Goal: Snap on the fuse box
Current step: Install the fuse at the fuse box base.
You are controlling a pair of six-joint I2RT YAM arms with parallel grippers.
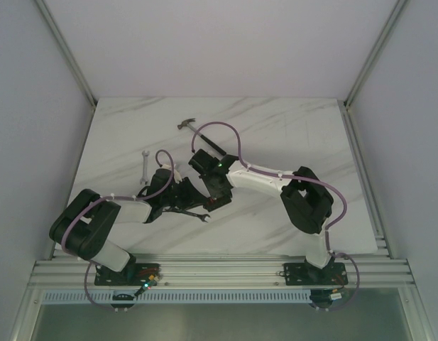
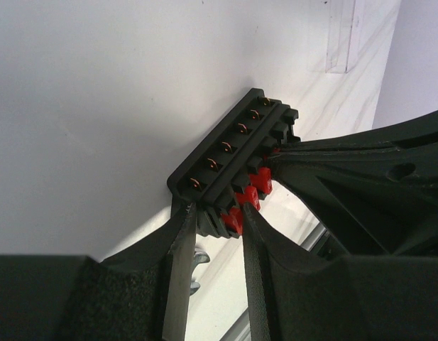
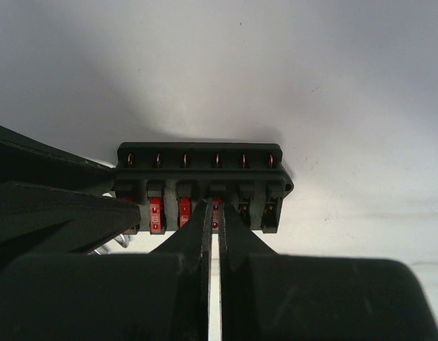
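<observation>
The fuse box (image 2: 229, 160) is a small black box with a row of copper terminals and red fuses (image 2: 248, 193) along one side. It lies on the white marble table. My left gripper (image 2: 217, 217) is shut on its near end, one finger on each long side. My right gripper (image 3: 215, 213) reaches in from the side and is shut on one red fuse (image 3: 216, 207) in the fourth slot. Three more red fuses (image 3: 156, 214) sit to its left, and the two slots (image 3: 270, 207) to its right hold none. In the top view both grippers (image 1: 203, 197) meet mid-table and partly hide the box.
A hammer (image 1: 192, 126) lies toward the back of the table and a silver wrench (image 1: 143, 168) at the left. A second small spanner (image 1: 202, 217) lies just in front of the grippers. The table's near rail (image 1: 219, 270) runs under the arm bases.
</observation>
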